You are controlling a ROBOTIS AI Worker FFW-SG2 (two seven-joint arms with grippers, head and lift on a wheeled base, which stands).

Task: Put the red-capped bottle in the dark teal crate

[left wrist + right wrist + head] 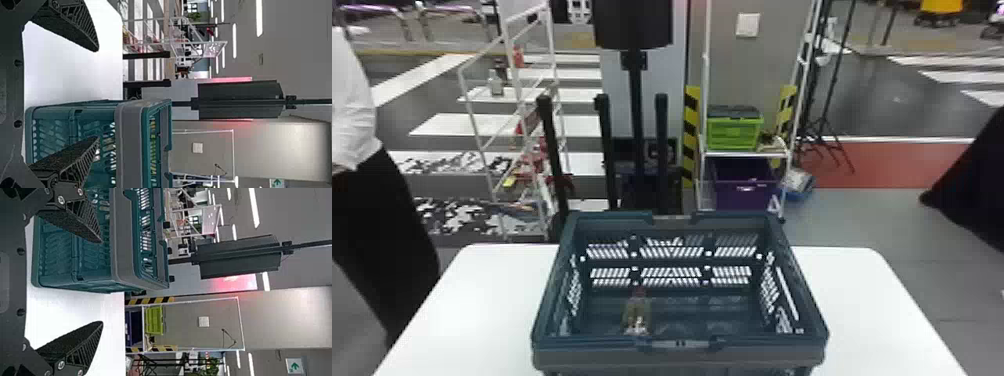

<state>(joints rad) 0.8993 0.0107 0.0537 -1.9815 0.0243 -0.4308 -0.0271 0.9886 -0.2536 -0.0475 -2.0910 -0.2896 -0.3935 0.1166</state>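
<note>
Starting at your left, the left hand (98, 94) is spread, with nothing between its fingers and the crate's slatted wall behind one of them. Back it straight away from that wall before you swing it aside; a sideways sweep could catch the slats and drag the crate.

In the middle, the red-capped bottle (636, 316) is inside the dark teal crate (680, 353) on the tabletop (872, 305), left of centre and near your side. Its cap (640, 292) points toward the far wall in the head view, its long axis running roughly front to back there – whether it stands or lies, you can't tell. The placing looks done, so leave it be.

To the right, the right hand (101, 282) is spread and empty too – ease it clear without nudging the rim.
</note>
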